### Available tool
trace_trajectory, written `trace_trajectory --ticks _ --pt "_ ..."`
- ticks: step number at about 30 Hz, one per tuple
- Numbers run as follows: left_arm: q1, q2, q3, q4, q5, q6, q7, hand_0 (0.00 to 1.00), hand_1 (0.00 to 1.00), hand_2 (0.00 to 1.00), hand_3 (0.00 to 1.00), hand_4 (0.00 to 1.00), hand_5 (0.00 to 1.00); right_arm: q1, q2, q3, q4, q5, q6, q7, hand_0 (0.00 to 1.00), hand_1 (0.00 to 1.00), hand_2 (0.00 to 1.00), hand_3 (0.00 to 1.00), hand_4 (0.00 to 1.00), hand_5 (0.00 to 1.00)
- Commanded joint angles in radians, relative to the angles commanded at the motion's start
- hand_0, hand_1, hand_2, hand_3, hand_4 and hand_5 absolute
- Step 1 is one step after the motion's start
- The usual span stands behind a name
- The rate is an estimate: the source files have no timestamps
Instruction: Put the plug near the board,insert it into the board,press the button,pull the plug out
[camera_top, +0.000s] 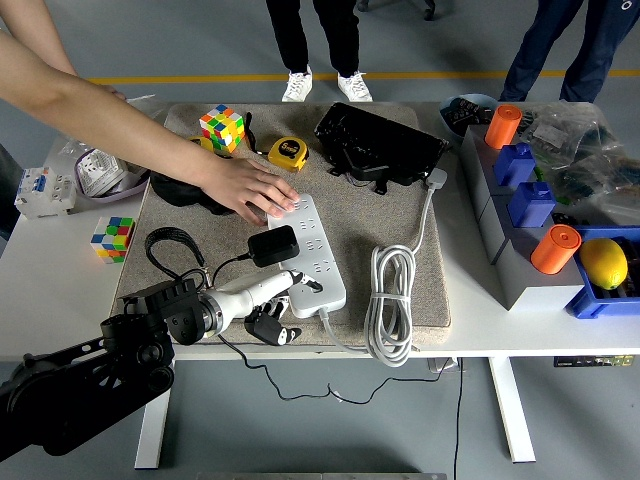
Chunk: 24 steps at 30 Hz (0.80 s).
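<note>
The white power strip (316, 252) lies at an angle on the beige mat (400, 210). A black plug adapter (272, 245) sits on the strip's left side, and its thin black cable (168, 243) loops off to the left. My left hand (278, 300) is at the strip's near end. Its white fingers (262, 288) stretch out and touch that end, while the others are curled under at the mat's front edge; it holds nothing. A person's hand (252, 190) rests flat on the strip's far end.
A coiled white cable (392, 300) lies right of the strip. Behind it are a black bag (380, 142), a yellow tape measure (288, 152) and a colour cube (222, 127). A second cube (112, 237) sits at left; bins (530, 215) stand at right.
</note>
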Motion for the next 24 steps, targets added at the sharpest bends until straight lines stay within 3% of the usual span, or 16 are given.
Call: trace_trajectory --ticks 6,12,13,18,19,22,24 --pt "0.002 0.003 -0.022 -0.02 -0.022 0.014 -0.03 0.052 0.069 0.126 0.841 0.681 0.002 0.0 0.0 -0.001 -0.001 0.0 0.0 0.0 0.605 0.612 0.566 0.542 0.707 0.22" --pt "0.015 0.001 -0.049 -0.009 -0.095 0.057 -0.106 0.053 0.068 0.126 0.841 0.682 0.002 0.001 0.002 0.002 -0.001 0.0 0.001 0.0 0.604 0.613 0.566 0.542 0.707 0.22" --pt "0.017 0.001 -0.051 -0.006 -0.106 0.066 -0.119 0.064 0.081 0.146 0.837 0.745 0.002 0.001 0.003 0.002 -0.001 0.0 0.001 0.0 0.607 0.613 0.565 0.542 0.706 0.219" --pt "0.038 -0.009 -0.06 0.02 -0.204 0.177 -0.26 0.064 0.081 0.146 0.837 0.745 0.002 0.002 0.005 0.0 -0.002 0.001 0.001 -0.001 0.607 0.613 0.565 0.542 0.706 0.219" --pt "0.042 -0.013 -0.06 0.026 -0.23 0.206 -0.296 0.174 0.163 0.311 0.672 0.813 0.197 0.002 0.005 0.0 -0.002 0.001 0.001 -0.001 0.606 0.613 0.565 0.541 0.706 0.218" --pt "0.055 -0.024 -0.066 0.045 -0.313 0.287 -0.39 0.174 0.163 0.311 0.672 0.813 0.197 0.002 0.005 0.0 -0.002 0.002 0.001 0.0 0.606 0.613 0.565 0.541 0.706 0.218" --pt "0.063 -0.032 -0.074 0.055 -0.343 0.318 -0.429 0.174 0.163 0.311 0.672 0.813 0.197 0.001 0.005 -0.001 -0.002 0.002 0.001 0.0 0.606 0.613 0.565 0.541 0.706 0.218"
